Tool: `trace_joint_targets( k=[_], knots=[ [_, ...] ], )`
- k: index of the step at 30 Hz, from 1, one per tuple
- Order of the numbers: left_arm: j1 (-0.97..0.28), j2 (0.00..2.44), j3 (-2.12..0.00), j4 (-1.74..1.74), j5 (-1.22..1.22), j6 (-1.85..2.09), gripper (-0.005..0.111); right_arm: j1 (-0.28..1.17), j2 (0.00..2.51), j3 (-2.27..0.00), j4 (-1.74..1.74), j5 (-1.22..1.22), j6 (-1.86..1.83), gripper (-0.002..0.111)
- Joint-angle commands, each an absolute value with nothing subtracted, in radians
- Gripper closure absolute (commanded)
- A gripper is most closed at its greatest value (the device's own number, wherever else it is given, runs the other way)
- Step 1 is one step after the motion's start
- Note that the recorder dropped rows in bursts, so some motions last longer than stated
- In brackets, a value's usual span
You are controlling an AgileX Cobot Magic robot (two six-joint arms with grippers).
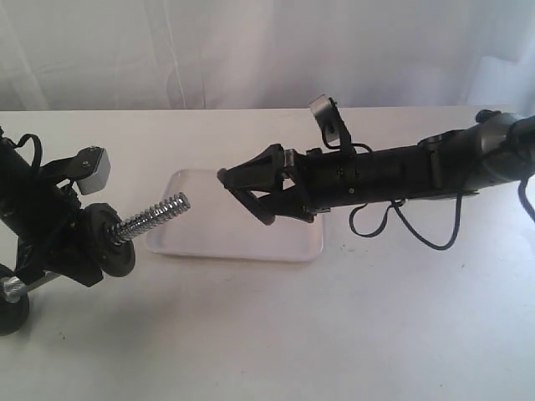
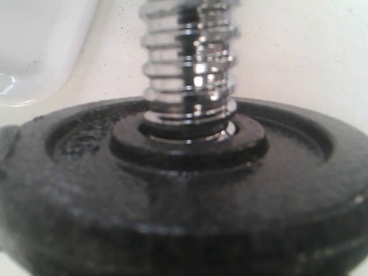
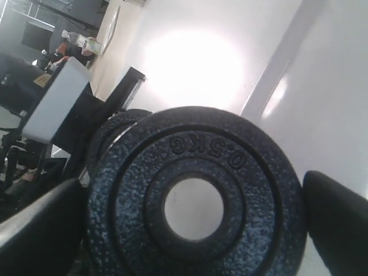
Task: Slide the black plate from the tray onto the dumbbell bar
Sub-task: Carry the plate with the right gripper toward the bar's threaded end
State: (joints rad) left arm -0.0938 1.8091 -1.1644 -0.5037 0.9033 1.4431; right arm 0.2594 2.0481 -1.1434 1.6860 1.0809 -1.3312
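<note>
My right gripper (image 1: 244, 198) hovers over the white tray (image 1: 192, 241), shut on the black plate (image 3: 253, 190), which is marked 0.5KG. Its fingers (image 3: 339, 221) press the plate's rim from both sides, and the centre hole faces the bar. The dumbbell bar (image 1: 159, 215) sits tilted in my left gripper (image 1: 67, 251), its threaded chrome end (image 2: 190, 63) pointing at the right gripper across a short gap. Another black plate (image 1: 113, 238) sits on the bar just ahead of the left gripper. It fills the left wrist view (image 2: 184, 190) and hides the jaws there.
A third dark disc (image 1: 10, 311) sits at the bar's lower end by the table's left edge. A corner of the tray (image 2: 34, 52) lies beside the bar. The right arm's loose cable (image 1: 418, 230) hangs over the table to the right of the tray.
</note>
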Motion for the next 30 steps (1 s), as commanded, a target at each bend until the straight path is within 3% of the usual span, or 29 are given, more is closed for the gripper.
trace_joint_targets(
  k=[1,30],
  knots=[
    [-0.09,1.756,-1.175,-0.627,0.995,1.44,0.107,0.284,2.026,-1.196,1.744,1.094,-1.269,0.108],
    [-0.09,1.756,-1.175,-0.642,0.996,1.436,0.107,0.398,2.026,-1.257,1.744,0.997,-1.112,0.108]
  ],
)
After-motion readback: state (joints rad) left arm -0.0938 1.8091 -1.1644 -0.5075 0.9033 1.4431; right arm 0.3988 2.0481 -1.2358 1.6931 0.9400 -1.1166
